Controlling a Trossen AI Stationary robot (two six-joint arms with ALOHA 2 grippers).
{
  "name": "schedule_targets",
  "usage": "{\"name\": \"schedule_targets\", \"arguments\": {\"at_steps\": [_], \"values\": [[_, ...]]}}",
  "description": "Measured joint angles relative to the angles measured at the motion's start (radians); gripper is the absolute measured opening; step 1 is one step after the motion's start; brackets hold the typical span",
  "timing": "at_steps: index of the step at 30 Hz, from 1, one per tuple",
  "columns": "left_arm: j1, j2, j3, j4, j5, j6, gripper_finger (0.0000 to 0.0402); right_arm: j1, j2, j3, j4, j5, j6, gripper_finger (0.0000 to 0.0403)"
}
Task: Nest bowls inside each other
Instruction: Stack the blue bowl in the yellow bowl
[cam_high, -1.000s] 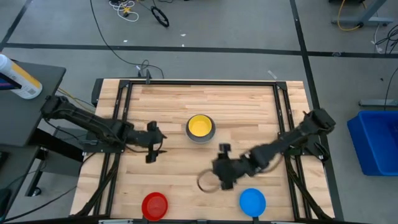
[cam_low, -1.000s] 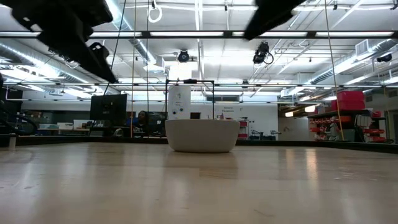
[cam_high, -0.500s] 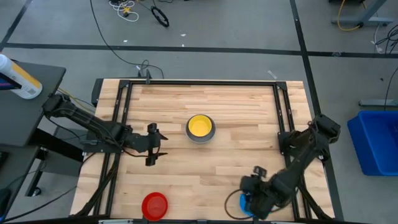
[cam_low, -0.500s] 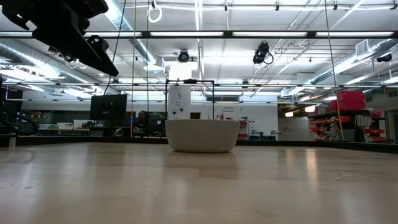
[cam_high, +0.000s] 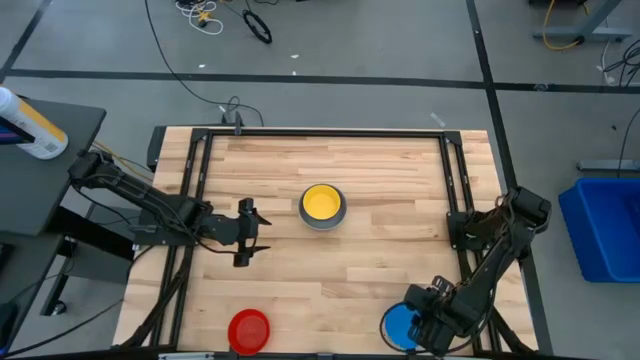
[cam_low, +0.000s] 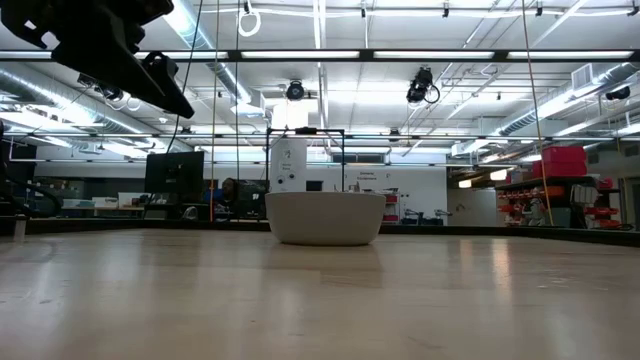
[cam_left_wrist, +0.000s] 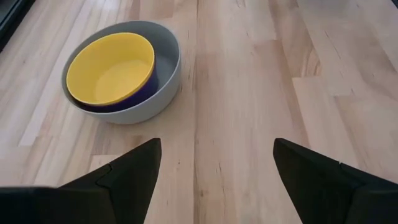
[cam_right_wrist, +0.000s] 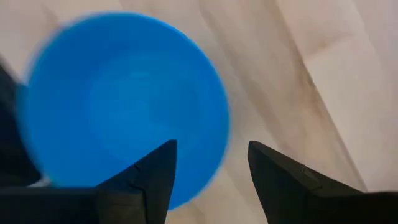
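At the table's middle stands the grey bowl (cam_high: 322, 206) (cam_low: 325, 218) with a dark blue bowl and a yellow bowl (cam_left_wrist: 112, 67) nested in it. A red bowl (cam_high: 249, 329) sits near the front edge, left of centre. A light blue bowl (cam_high: 394, 325) (cam_right_wrist: 124, 99) sits near the front edge on the right. My right gripper (cam_high: 418, 325) (cam_right_wrist: 211, 165) hangs open over that bowl's rim, pointing down, one finger above its inside and one above the table outside. My left gripper (cam_high: 248, 232) (cam_left_wrist: 214, 162) waits open, left of the stack.
Bare wood lies between the stack and the two front bowls. A dark metal frame (cam_high: 200, 180) runs along the table's left, far and right sides. The left arm (cam_low: 110, 50) shows at the upper left of the low view.
My right gripper has swung from the table's middle toward the near right corner, sinking and rolling about its own axis. It now hangs over the light blue bowl, fingers still open. The bowls have stayed in place.
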Motion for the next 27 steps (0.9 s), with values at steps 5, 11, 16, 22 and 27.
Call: {"name": "schedule_targets", "arguments": {"at_steps": [5,11,16,22,27], "values": [[0.0,0.007,-0.001,-0.005,-0.006,-0.006,0.0316,0.003,0.0,-0.059,0.08,-0.02,0.003,0.0203],[0.0,0.007,-0.001,-0.004,-0.01,-0.027,0.0316,-0.005,0.0,-0.104,0.14,-0.01,-0.011,0.0166],[0.0,0.007,-0.001,-0.004,-0.01,-0.046,0.0316,-0.023,0.0,-0.144,0.253,-0.004,-0.085,0.0047],[0.0,0.007,-0.001,-0.004,-0.049,-0.045,0.0316,-0.044,0.0,-0.165,0.363,0.159,-0.257,0.0006],[0.0,0.007,-0.001,0.001,-0.078,-0.042,0.0316,-0.093,-0.011,-0.166,0.375,0.38,-0.411,0.0004]]}}
